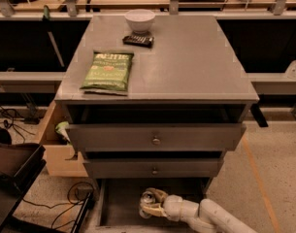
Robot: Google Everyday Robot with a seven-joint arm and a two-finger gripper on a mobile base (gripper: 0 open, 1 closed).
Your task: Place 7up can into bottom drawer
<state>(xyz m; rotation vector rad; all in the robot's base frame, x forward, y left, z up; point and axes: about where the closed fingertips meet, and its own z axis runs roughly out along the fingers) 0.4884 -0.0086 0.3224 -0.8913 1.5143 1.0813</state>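
Note:
The 7up can point(148, 198) shows its silver top and stands upright low inside the bottom drawer point(119, 207), a pulled-out grey tray under the cabinet. My gripper point(151, 206) reaches in from the lower right on a white arm and is shut on the can, fingers wrapped around its body. The can's label is mostly hidden by the fingers. Whether the can rests on the drawer floor I cannot tell.
Two closed-looking drawers with round knobs point(156, 140) sit above. On the cabinet top lie a green chip bag point(107, 71), a white bowl point(139, 19) and a dark bar point(138, 40). A wooden box point(57, 152) stands left, cables on the floor.

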